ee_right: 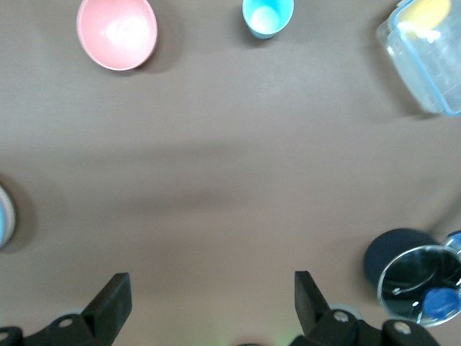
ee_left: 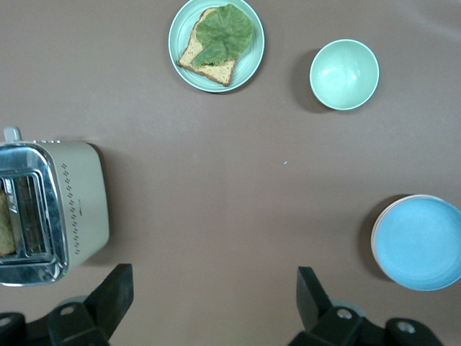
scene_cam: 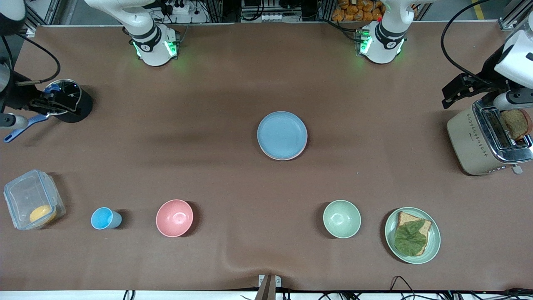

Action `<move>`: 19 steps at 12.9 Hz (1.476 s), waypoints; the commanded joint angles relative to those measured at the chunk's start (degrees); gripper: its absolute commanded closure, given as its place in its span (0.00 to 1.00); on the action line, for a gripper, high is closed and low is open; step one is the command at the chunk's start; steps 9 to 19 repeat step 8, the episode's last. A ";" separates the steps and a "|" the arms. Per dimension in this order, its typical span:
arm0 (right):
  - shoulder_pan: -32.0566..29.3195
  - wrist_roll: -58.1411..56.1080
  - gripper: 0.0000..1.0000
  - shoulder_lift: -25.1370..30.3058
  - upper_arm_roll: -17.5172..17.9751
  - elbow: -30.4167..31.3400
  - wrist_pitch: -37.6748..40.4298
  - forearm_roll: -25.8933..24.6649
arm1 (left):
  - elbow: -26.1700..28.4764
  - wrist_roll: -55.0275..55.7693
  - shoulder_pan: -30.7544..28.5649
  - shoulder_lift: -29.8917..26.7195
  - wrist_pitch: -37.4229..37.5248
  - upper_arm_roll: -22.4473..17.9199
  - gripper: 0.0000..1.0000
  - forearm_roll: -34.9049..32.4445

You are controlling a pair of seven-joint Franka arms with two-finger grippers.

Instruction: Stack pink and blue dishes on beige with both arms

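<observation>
The light blue plate (scene_cam: 282, 135) lies at the table's middle on top of a stack. A pale pink plate rim (scene_cam: 287, 158) shows just under it. The beige plate is hidden beneath them. The stack also shows in the left wrist view as the blue plate (ee_left: 421, 243), and its edge (ee_right: 3, 216) shows in the right wrist view. My left gripper (ee_left: 214, 280) (scene_cam: 456, 89) hangs open and holds nothing, high beside the toaster. My right gripper (ee_right: 212, 283) is open with nothing in it too, up by the black pot (scene_cam: 58, 103).
A toaster (scene_cam: 487, 139) with bread stands at the left arm's end. A green plate with bread and a leaf (scene_cam: 412, 235), a green bowl (scene_cam: 342, 218), a pink bowl (scene_cam: 174, 218), a blue cup (scene_cam: 104, 218) and a clear box (scene_cam: 31, 200) line the near side.
</observation>
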State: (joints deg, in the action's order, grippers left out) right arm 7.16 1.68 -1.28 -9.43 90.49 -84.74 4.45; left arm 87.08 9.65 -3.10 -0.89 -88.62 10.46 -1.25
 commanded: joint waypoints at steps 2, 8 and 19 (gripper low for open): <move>-1.18 0.71 0.00 -9.16 -0.67 -14.53 8.62 2.76 | -0.33 -5.16 -1.56 -0.34 1.00 -0.18 0.00 0.37; -2.50 -15.82 0.00 -5.24 -0.68 -5.36 -3.64 -4.09 | -0.86 -5.35 -1.56 0.19 1.00 -0.18 0.00 0.90; -2.50 -15.82 0.00 -5.24 -0.68 -5.36 -3.64 -4.09 | -0.86 -5.35 -1.56 0.19 1.00 -0.18 0.00 0.90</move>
